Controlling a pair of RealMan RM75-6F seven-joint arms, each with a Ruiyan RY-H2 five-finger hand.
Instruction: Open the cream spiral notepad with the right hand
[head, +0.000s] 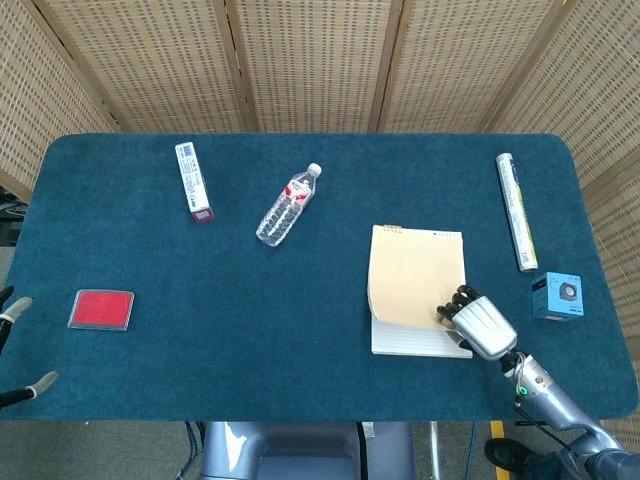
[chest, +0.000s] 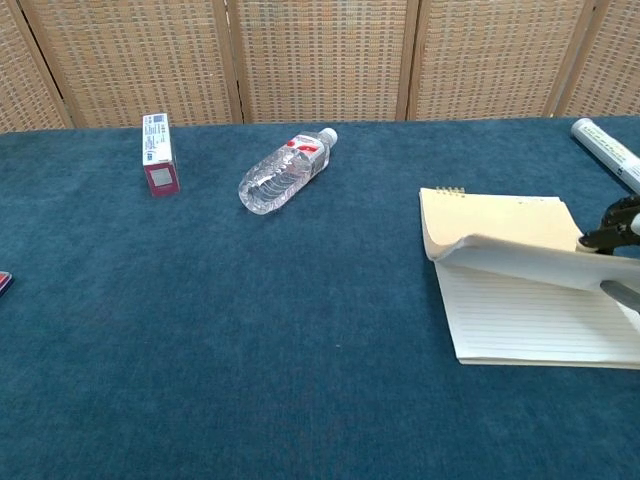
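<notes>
The cream spiral notepad (head: 415, 280) lies right of the table's middle, its spiral at the far edge. Its cover (chest: 500, 230) is lifted and curls up from the near edge, and a lined page (chest: 530, 325) shows beneath. My right hand (head: 478, 325) pinches the cover at its near right corner, with dark fingers on top. In the chest view only the fingertips (chest: 610, 225) of that hand show at the right edge. At the left edge of the head view, two fingertips (head: 18, 308) of my left hand poke in over the table, apart, holding nothing.
A clear water bottle (head: 288, 205) lies left of the notepad. A white and red box (head: 193, 180) sits at the far left, a red card (head: 100, 309) at the near left. A white tube (head: 516, 211) and a blue cube (head: 556, 296) lie right of the notepad.
</notes>
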